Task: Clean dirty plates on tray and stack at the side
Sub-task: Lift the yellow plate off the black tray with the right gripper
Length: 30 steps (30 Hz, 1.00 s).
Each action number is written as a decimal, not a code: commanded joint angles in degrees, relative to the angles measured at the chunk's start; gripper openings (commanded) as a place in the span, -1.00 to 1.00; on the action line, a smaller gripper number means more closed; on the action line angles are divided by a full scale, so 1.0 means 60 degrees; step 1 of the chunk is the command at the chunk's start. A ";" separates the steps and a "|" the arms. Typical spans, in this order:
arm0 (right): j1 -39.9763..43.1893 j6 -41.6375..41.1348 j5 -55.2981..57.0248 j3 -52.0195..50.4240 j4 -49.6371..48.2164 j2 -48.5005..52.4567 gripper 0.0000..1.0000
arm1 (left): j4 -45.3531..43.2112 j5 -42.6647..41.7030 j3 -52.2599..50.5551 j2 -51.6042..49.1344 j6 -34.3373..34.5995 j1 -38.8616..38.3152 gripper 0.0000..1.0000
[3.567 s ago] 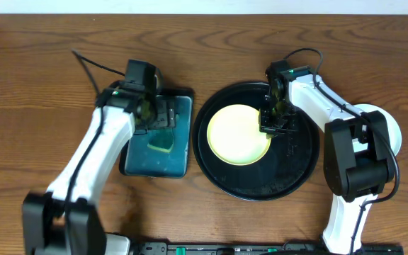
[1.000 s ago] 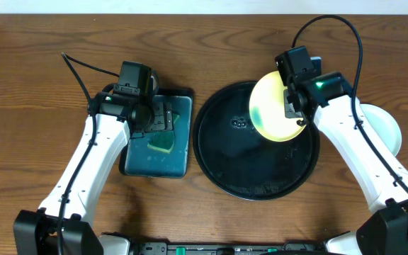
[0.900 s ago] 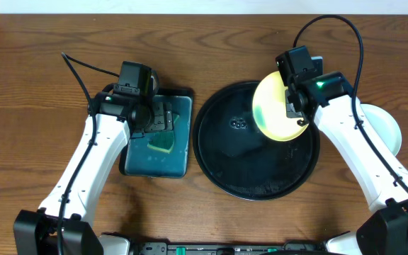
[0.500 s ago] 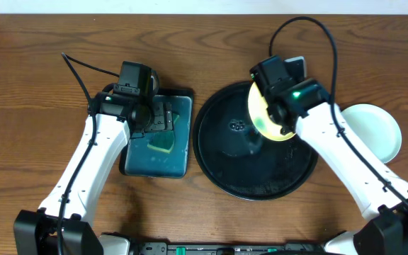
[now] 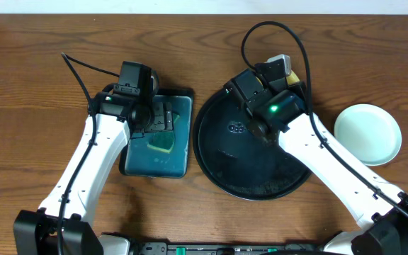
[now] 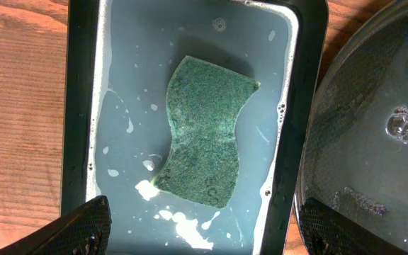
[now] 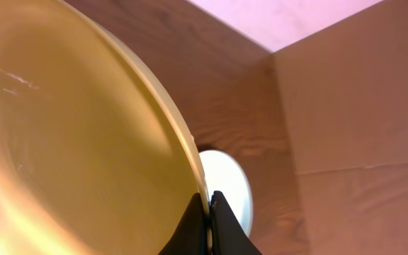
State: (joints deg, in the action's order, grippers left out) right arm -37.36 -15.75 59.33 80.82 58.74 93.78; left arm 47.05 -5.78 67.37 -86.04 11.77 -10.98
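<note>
Rim of the yellow plate (image 7: 83, 142) is sitting pinched in my right claw (image 7: 209, 212); my left claw (image 6: 205, 228) is hovering spread above the sponge (image 6: 202, 134) in the wet tray (image 6: 80, 106).

No writing, label, brand, number or sign can be read in any view; nothing legible is found on the black tray (image 5: 246, 177), the teal tray (image 5: 142, 163) to its left, the yellow plate (image 7: 62, 142) or the mint plate (image 5: 367, 134) at the right.

Pale yellow plate (image 7: 62, 142) tilted on edge, rim pinched in right claw (image 7: 209, 212). Mint-blue plate (image 5: 367, 134) flat, right of frame. Black round tray (image 5: 225, 170) centre, wet.
</note>
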 commanded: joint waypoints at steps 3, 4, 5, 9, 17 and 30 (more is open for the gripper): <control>-0.0379 0.0725 0.2269 0.0025 -0.0033 -0.0211 -0.98 | 0.0047 0.0120 0.0055 -0.0018 -0.0066 -0.0004 0.71; -0.0455 0.0812 0.2670 0.0025 -0.0036 -0.0211 -0.98 | 0.0047 0.0120 0.0055 -0.0018 -0.0066 -0.0004 0.71; -0.0517 0.1020 0.2914 0.0025 -0.0036 -0.0211 -0.98 | 0.0047 0.0120 0.0055 -0.0018 -0.0066 -0.0004 0.71; -0.0729 0.1814 0.3228 0.0025 -0.0157 -0.0211 -0.98 | 0.0047 0.0120 0.0055 -0.0018 -0.0066 -0.0004 0.72; -0.0845 0.2616 0.3614 0.0029 -0.0226 -0.0211 -0.98 | 0.0047 0.0120 0.0055 -0.0018 -0.0066 -0.0004 0.71; -0.0845 0.2605 0.3566 0.0029 -0.0299 -0.0211 -0.98 | 0.0047 0.0120 0.0055 -0.0018 -0.0066 -0.0004 0.71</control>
State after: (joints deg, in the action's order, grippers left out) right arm -41.91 -0.56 78.11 80.82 57.14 93.78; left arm 47.11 -5.78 67.37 -86.04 11.77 -10.98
